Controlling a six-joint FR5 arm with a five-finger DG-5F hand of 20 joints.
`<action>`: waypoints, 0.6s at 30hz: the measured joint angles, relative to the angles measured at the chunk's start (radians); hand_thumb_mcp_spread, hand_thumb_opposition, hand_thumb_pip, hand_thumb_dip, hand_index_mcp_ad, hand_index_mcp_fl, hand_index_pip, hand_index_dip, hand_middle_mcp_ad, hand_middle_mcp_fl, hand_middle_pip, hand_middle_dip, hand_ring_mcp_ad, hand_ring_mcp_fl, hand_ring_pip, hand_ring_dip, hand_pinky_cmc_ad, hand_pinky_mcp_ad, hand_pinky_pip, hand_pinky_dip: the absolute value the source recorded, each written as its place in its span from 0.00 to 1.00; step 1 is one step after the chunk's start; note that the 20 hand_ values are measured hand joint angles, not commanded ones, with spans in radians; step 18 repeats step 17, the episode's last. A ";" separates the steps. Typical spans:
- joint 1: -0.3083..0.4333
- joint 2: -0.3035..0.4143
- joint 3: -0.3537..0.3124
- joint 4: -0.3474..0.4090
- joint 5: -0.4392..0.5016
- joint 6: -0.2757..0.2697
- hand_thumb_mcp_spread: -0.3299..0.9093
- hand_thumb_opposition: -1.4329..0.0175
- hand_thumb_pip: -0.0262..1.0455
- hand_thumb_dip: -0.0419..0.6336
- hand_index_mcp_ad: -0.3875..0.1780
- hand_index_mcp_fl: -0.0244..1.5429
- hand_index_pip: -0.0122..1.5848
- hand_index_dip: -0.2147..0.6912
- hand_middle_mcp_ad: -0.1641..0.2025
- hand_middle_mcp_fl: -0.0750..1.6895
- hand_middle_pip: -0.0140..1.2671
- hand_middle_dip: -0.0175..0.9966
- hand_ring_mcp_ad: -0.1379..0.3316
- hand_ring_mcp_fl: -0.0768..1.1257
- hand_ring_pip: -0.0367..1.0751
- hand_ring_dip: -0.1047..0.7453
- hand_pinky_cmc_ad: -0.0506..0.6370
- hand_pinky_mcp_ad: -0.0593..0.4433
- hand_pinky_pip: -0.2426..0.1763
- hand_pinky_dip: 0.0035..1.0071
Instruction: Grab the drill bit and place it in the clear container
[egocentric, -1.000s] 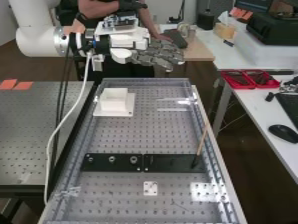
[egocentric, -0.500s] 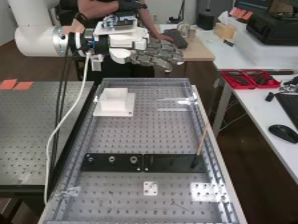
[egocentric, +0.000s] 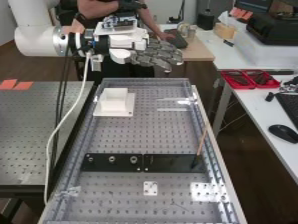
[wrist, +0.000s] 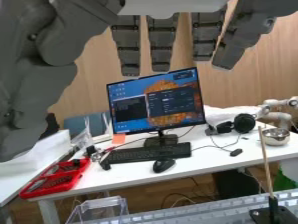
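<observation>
The hand (egocentric: 154, 54) is held above the bench's far end, its fingers straight and spread, with nothing in them. In the wrist view the hand (wrist: 161, 44) also has its fingers extended. A black plate (egocentric: 174, 163) lies across the bench, with several small round fittings in its left half; I cannot tell whether one is the drill bit. A thin wooden rod (egocentric: 202, 140) leans upward from a dark base at the plate's right end. The clear container (wrist: 100, 209) stands at the bench's edge; its faint outline, the clear container (egocentric: 174, 106), is at the far right part of the bench.
A white square block (egocentric: 114, 102) on a flat base stands at the bench's far left. Red trays (egocentric: 251, 79) and a mouse (egocentric: 284, 133) lie on the side table. A white cable (egocentric: 56, 135) hangs from the arm along the bench's left side.
The arm and the things on the bench keep their places. The hand's fingertips have shifted very slightly.
</observation>
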 joint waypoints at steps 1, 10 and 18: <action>0.000 0.000 0.000 -0.001 -0.001 0.000 0.57 0.52 0.24 0.14 0.59 0.13 0.07 0.59 0.63 0.08 0.12 0.19 0.78 0.06 0.12 0.13 0.53 0.52 0.25 0.39; 0.002 0.001 0.000 -0.005 0.013 -0.004 0.57 0.52 0.24 0.14 0.60 0.13 0.07 0.59 0.63 0.08 0.12 0.19 0.78 0.06 0.12 0.13 0.53 0.52 0.25 0.39; 0.004 0.001 -0.001 -0.007 0.018 -0.006 0.57 0.52 0.24 0.14 0.60 0.12 0.07 0.59 0.63 0.08 0.12 0.19 0.78 0.06 0.12 0.13 0.53 0.52 0.25 0.39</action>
